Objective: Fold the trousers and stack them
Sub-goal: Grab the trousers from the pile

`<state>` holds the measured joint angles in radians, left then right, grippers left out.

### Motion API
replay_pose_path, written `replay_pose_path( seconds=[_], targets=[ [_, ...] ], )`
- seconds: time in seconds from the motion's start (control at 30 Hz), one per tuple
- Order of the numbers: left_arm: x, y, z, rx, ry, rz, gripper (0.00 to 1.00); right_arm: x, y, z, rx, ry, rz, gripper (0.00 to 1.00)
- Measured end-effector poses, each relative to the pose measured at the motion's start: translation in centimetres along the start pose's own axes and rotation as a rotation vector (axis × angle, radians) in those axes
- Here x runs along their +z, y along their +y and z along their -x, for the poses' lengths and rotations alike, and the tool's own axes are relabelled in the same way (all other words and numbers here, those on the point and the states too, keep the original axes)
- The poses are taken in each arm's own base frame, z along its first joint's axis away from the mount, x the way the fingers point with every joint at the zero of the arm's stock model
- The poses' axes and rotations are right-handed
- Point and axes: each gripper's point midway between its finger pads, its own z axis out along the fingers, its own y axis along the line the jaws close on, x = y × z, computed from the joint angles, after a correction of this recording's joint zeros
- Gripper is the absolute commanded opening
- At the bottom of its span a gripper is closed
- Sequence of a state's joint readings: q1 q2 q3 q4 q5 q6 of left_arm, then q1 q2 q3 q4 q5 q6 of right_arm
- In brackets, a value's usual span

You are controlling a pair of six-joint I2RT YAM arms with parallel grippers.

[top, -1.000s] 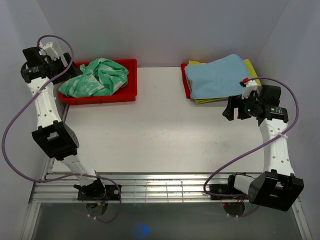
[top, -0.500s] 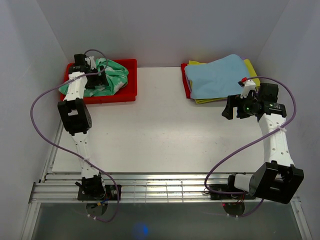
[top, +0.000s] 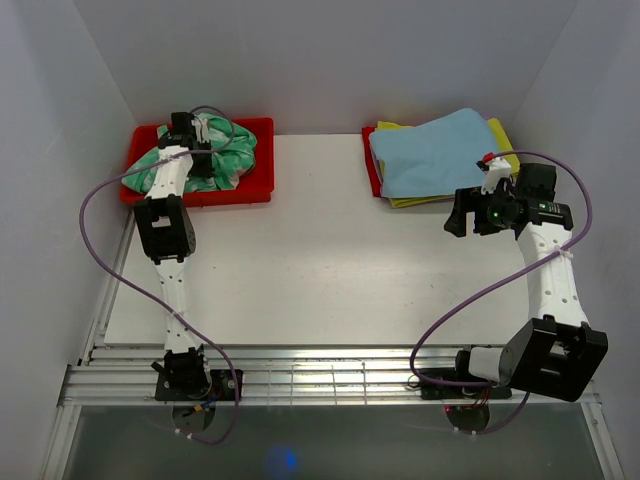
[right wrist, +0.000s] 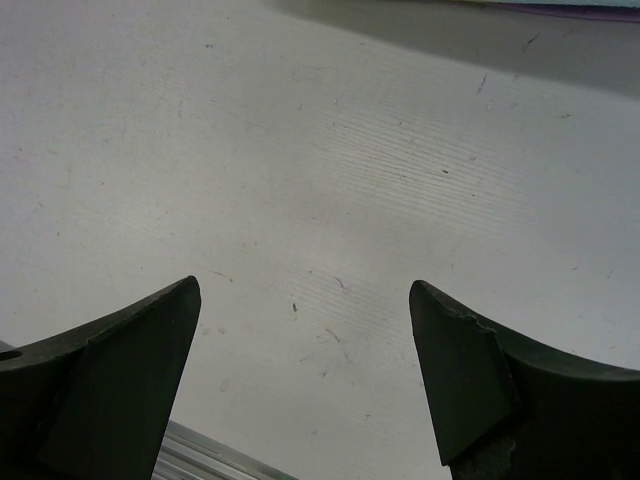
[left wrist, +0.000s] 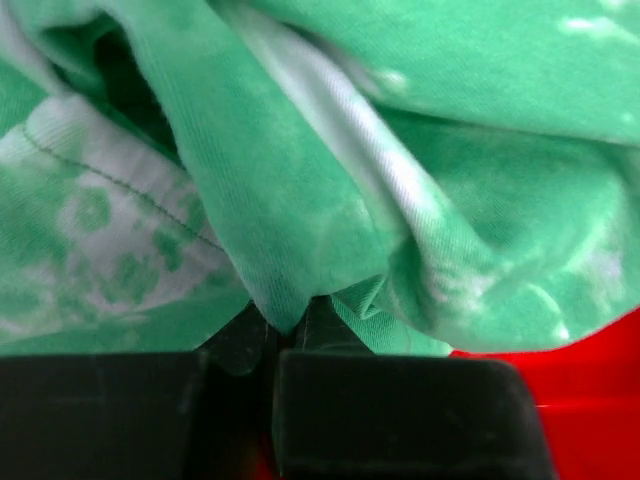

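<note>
Trousers (left wrist: pixel 300 200) pinched in the red tray (top: pixel 258 186)
A fold is clamped between the closed jaws of the left gripper (left wrist: pixel 272 345) near the tray's middle; the right gripper (right wrist: pixel 303 300) is held wide open over the table (top: pixel 320 260).

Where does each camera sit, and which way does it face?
Top external: above and behind, looking down on the table; the left arm and right arm show.
Left wrist: on the left arm, facing the trousers in the red tray; the left tool pinches a fold.
Right wrist: on the right arm, facing the table; the right tool shows open.
Shared: top and left wrist both show trousers and tray.
</note>
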<state>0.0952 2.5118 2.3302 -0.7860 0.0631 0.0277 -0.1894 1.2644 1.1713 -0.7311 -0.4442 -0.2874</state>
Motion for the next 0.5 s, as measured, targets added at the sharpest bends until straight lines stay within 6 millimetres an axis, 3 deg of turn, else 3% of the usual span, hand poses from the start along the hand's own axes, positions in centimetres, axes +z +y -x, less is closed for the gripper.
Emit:
replay_pose_path(
  seconds=[0.2, 0.3, 0.4, 0.5],
  targets=[
    [-1.1, 0.1, 2.3, 0.021, -0.064, 0.006, 0.0, 0.0, 0.0, 0.0, 0.001, 0.0, 0.0, 0.9],
    [-2.8, 0.2, 5.0, 0.024, -0.154, 0.012, 0.0, 0.0, 0.0, 0.0, 0.001, 0.0, 0.0, 0.9],
    [-6.7, 0.2, 9.2, 0.028, -0.297, 0.024, 0.0, 0.0, 0.0, 0.1, 0.001, -0.001, 0.0, 0.9],
    [-12.6, 0.3, 14.2, 0.027, -0.478, 0.037, 0.0, -0.1, 0.0, 0.1, 0.004, -0.003, 0.0, 0.9]
  ],
)
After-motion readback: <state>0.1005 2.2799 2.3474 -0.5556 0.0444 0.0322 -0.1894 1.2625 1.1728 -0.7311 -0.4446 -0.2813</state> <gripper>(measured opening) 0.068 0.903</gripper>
